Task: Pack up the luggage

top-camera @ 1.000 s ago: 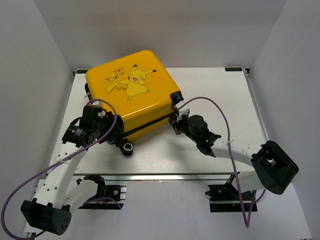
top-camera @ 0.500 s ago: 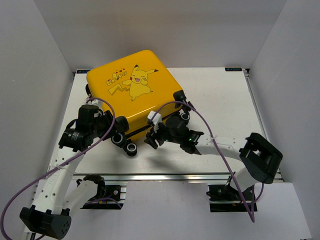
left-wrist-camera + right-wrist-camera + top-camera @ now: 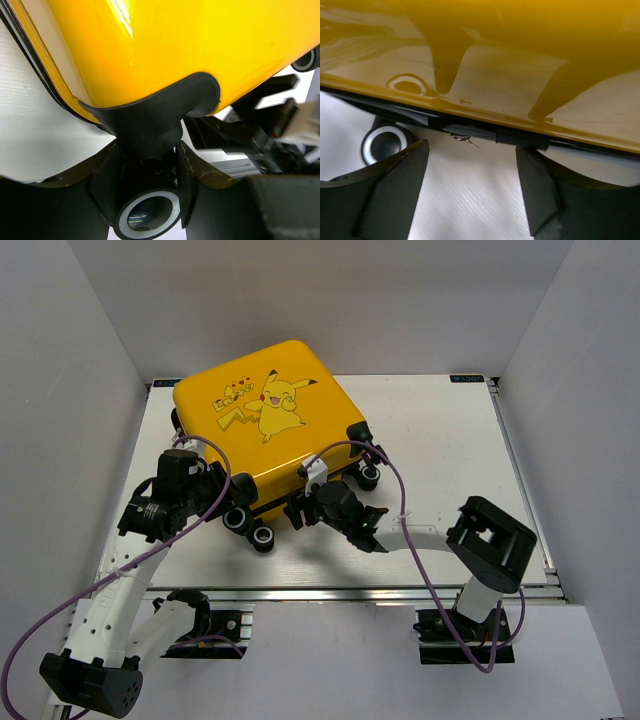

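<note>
A robotics lab cell is indicated: a white tabletop (image 3: 440, 440) is enclosed by plain white panels (image 3: 80, 390) and edged by an aluminium rail (image 3: 330, 594).

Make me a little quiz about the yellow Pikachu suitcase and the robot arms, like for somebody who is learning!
1. True or false: the suitcase is lying open.
2. The left gripper straddles: A) a wheel, B) a handle, C) a pouch.
3. Fill in: the right gripper, by the zipper, is ____ (open or shut).
Key: 1 false; 2 A; 3 open.
</note>
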